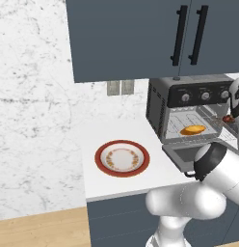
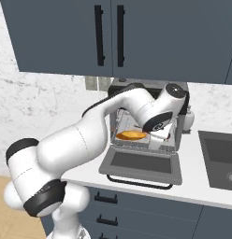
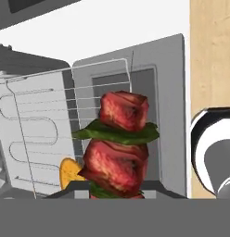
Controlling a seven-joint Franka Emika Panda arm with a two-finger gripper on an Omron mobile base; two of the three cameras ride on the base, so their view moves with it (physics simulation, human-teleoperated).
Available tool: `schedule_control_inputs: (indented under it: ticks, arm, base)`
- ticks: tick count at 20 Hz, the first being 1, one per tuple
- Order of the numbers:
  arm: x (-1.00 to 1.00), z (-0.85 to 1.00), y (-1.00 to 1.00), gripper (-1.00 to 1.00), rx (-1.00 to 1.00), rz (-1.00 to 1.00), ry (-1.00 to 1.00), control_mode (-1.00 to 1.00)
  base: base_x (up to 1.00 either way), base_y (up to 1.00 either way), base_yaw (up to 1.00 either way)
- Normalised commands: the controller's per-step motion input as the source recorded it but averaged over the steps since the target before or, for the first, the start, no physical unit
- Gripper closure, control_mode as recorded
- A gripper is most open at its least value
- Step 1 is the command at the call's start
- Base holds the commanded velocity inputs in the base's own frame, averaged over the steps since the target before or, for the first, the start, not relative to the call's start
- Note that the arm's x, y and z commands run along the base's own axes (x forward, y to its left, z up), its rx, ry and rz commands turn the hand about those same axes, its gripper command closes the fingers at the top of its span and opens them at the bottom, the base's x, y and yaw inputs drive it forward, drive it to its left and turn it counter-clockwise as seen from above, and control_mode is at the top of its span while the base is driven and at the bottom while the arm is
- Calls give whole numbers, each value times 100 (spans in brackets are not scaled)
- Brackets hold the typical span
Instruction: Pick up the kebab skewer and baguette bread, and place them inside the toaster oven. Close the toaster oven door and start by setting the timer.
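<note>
Red-brown meat chunks w/ green layers between them: kebab skewer point(image 3: 118, 143) sits directly ahead of the gripper's camera, clamped in the closed gripper point(image 2: 161, 138), w/ the jaws shut on its lower end.

Position: gripper is at the mouth of the toaster oven point(image 1: 189, 112), just above the lowered toaster oven door point(image 2: 142, 165). Baguette bread point(image 2: 131, 135) already lies on the wire rack point(image 3: 38, 134) inside, beside the gripper on the side toward the cavity's left wall; hand view shows its orange tip just beyond the skewer.

Step in hand (judged): insert and set down skewer on rack.

Procedure:
1. Advance gripper deeper into cavity; keep skewer clear of the side wall and upper frame.
2. Aim for bare rack next to the loaf, not on top of it.
3. Lower until skewer is near or touching the rack wires before releasing; a drop risks rolling through the wires or off the front edge.
4. Open jaws, then retract straight out, w/o brushing the loaf.
5. Confirm nothing overhangs the door hinge line, else door won't shut.

Remaining: door close, timer knob point(image 1: 185, 98).
</note>
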Motion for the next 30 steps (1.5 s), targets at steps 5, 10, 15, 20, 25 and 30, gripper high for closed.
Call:
schedule_control_inputs:
  ticks: [5,10,15,20,25,30]
  arm:
    - [31,-12,0,100,0,1,-14,-100]
    - [34,-27,0,100,-1,9,-19,-100]
    - [23,-11,0,100,-2,1,-12,-100]
    - [32,1,0,100,-1,0,0,-100]
    - [30,0,-3,100,-4,0,0,-100]
    - [31,0,-4,100,-4,0,0,-100]
  base:
    - [0,0,0]
    - [0,0,0]
    - [0,0,0]
    - [0,0,0]
    - [0,0,0]
    - [0,0,0]
